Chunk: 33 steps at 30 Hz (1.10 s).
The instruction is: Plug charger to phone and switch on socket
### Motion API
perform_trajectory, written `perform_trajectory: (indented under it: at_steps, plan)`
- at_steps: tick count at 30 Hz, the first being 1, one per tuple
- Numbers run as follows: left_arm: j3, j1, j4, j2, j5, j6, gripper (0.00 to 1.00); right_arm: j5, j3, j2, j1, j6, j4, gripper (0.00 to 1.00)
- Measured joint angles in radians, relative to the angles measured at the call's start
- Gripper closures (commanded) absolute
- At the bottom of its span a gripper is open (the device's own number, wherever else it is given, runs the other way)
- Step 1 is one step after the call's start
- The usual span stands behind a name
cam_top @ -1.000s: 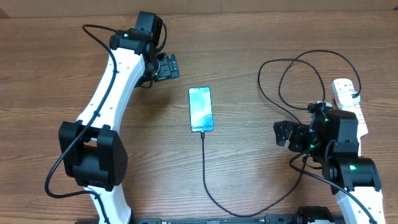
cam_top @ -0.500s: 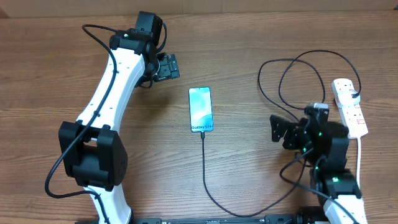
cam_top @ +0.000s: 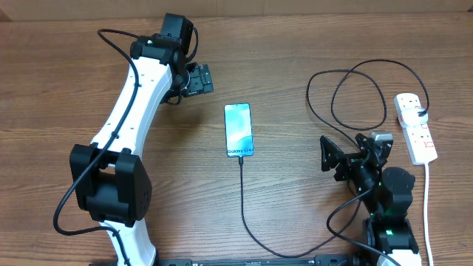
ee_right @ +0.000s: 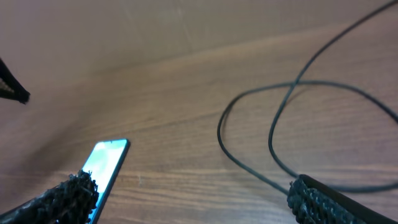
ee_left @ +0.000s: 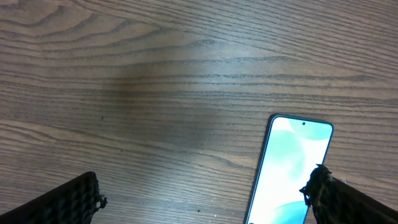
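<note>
The phone (cam_top: 238,130) lies at the table's middle, teal screen up, "Galaxy S24" end toward the front. The thin black charger cable (cam_top: 242,199) is plugged into that end, runs forward, right, then loops (cam_top: 347,89) back to the white socket (cam_top: 414,127) at the far right. My left gripper (cam_top: 198,80) is open and empty, up-left of the phone; its wrist view shows the phone's top (ee_left: 289,168). My right gripper (cam_top: 330,157) is open and empty, left of the socket, over the black cable. Its wrist view shows the phone (ee_right: 106,165) and cable loops (ee_right: 273,134).
The socket's white cord (cam_top: 428,207) runs along the right edge toward the front. The cable loops (cam_top: 325,118) lie just behind my right gripper. The left arm (cam_top: 129,118) spans the left side of the table.
My right arm has pulled back toward the front and away from the socket, which now shows whole. The left arm, phone and cable have not moved.
</note>
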Motion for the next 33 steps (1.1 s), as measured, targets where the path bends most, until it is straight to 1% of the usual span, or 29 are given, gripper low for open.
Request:
perform_trajectory:
  at_steps: [7,15,20,24,33]
  plan:
    - [0.000,0.000,0.000,0.000,0.000,0.000,0.00,-0.015,-0.117,-0.058,0.000,0.000,0.166,0.00]
    - [0.000,0.000,0.000,0.000,0.000,0.000,0.00,-0.033,-0.145,-0.105,0.000,0.000,0.180,0.00]
    - [0.000,0.000,0.000,0.000,0.000,0.000,0.01,-0.036,-0.145,-0.135,0.000,0.000,0.127,0.00]
    - [0.000,0.000,0.000,0.000,0.000,0.000,0.00,-0.026,-0.145,-0.201,0.000,0.001,0.037,0.00]
    - [0.000,0.000,0.000,0.000,0.000,0.000,0.00,0.027,-0.145,-0.446,0.000,0.000,-0.197,0.00]
